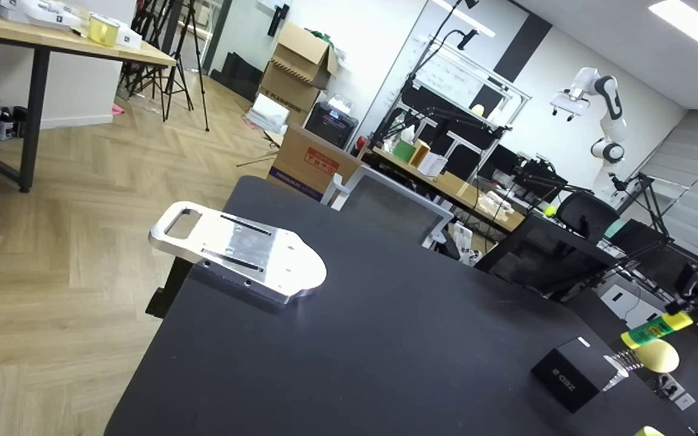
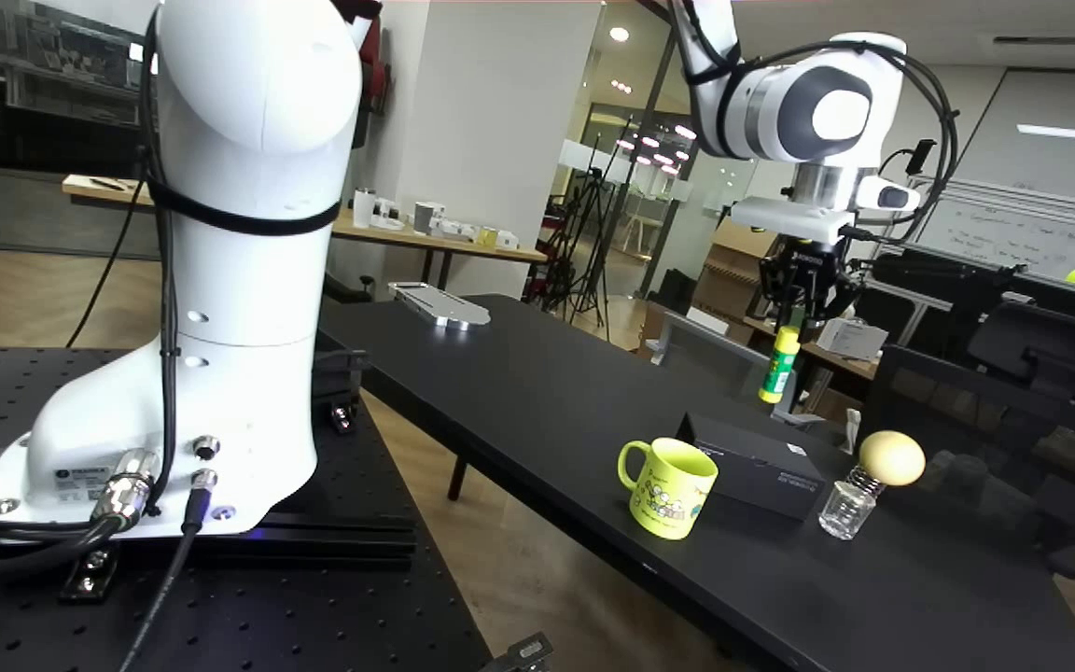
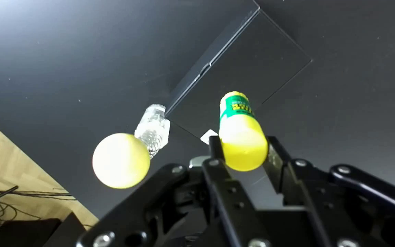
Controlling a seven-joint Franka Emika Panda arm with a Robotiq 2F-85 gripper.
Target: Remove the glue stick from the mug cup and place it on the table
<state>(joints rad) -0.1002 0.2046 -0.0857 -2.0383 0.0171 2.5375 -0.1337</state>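
So my fingers (image 3: 276,154) are pinching the yellow end of the glue stick (image 3: 241,133), other end pointing down, all of it up in the air off the bench (image 2: 537,397). Looks like it's around over the black box (image 2: 757,467), but depth's tricky from these angles. Just beside the box there's a yellow-green mug (image 2: 673,490), upright, plus a clear bottle (image 2: 845,511) topped with a spring (image 2: 866,480) and pale yellow ball (image 2: 892,457). Well apart, a metal plate (image 1: 252,248) lies at the bench's edge.
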